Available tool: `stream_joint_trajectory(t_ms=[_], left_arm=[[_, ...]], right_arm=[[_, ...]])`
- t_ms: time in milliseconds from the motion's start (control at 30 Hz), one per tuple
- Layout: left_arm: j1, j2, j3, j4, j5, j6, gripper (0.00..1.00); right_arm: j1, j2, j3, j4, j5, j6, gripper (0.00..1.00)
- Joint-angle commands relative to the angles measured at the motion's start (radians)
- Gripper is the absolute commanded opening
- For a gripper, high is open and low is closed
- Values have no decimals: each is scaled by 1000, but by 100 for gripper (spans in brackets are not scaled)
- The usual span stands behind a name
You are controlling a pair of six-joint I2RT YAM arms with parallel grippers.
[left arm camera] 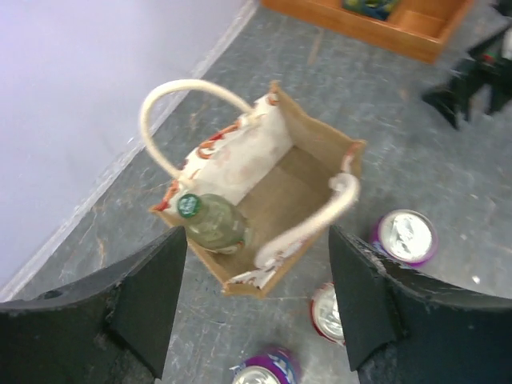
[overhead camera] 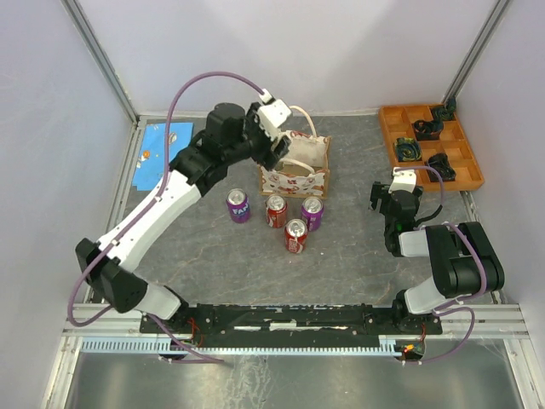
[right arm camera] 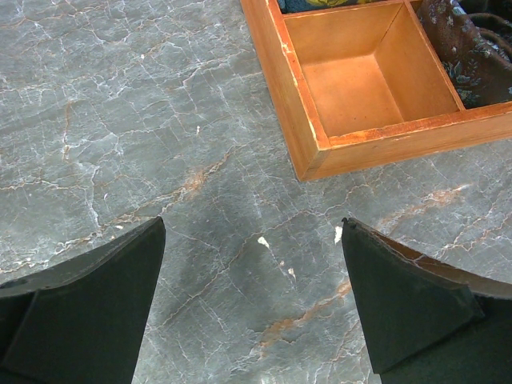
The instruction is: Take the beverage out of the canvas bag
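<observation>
The canvas bag (overhead camera: 295, 164) stands open at the back middle of the table, with two cream handles. In the left wrist view the bag (left arm camera: 308, 152) holds one beverage, a clear bottle with a green cap (left arm camera: 211, 222), leaning in its near-left corner. My left gripper (overhead camera: 279, 143) hovers above the bag's left end. It (left arm camera: 256, 238) is open, with its fingers (left arm camera: 152, 296) apart on either side of the bag's near end and nothing between them. My right gripper (overhead camera: 386, 198) is open over bare table (right arm camera: 253, 228).
Several soda cans, purple (overhead camera: 238, 205) and red (overhead camera: 295, 235), stand just in front of the bag. An orange compartment tray (overhead camera: 389, 136) with dark items sits at the back right, its corner (right arm camera: 316, 152) near my right gripper. A blue sheet (overhead camera: 160, 150) lies at the back left.
</observation>
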Motion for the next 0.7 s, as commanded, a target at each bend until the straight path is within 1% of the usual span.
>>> stream_joint_trajectory(t_ms=[0, 100, 167, 267, 333, 433, 533, 667], left_arm=[[115, 84, 35, 176, 71, -122, 73], [168, 148, 62, 252, 89, -158, 66], [184, 200, 75, 303, 95, -161, 65], [199, 263, 63, 378, 105, -163, 68], [212, 298, 49, 431, 118, -176, 75], [231, 337, 16, 523, 143, -207, 74], [247, 359, -46, 646, 138, -230, 74], [264, 394, -97, 763, 146, -249, 74]], right_arm=[[-4, -13, 17, 32, 7, 7, 99], [-3, -13, 17, 32, 7, 6, 99], [-4, -12, 17, 31, 7, 6, 99], [-3, -12, 17, 32, 7, 7, 99], [-4, -12, 16, 31, 7, 6, 99], [-4, -12, 17, 32, 6, 6, 99], [-3, -13, 17, 31, 7, 6, 99], [-3, -12, 17, 31, 6, 6, 99]])
